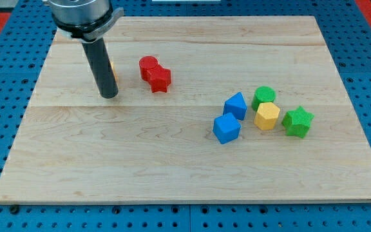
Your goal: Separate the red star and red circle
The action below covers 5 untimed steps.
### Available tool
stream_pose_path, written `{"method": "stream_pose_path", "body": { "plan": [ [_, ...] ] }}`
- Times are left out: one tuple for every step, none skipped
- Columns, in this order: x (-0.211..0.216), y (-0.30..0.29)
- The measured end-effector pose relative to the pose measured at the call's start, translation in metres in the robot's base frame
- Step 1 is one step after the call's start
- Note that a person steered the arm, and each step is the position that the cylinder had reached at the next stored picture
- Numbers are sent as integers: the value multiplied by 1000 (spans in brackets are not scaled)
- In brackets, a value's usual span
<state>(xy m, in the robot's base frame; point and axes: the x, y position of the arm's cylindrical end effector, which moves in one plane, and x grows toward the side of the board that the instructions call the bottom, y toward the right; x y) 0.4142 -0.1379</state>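
Evidently, nothing had been separated: the red circle and red star were seen touching near the top of the wooden worktop. My tip, a bare rod tool with nothing to clench, was placed to their left, apart. A yellow block was partly hidden behind it. The whole push was judged outstanding.

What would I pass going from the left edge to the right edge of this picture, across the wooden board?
My tip → red circle → red star → blue cube → blue block → yellow block → green star. The green circle sits above the yellow block, so I skip it.
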Motion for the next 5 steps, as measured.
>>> {"method": "stream_pose_path", "body": {
  "plan": [
    [8,31],
    [-2,64],
    [-13,81],
    [-13,133],
    [-21,146]
  ]
}}
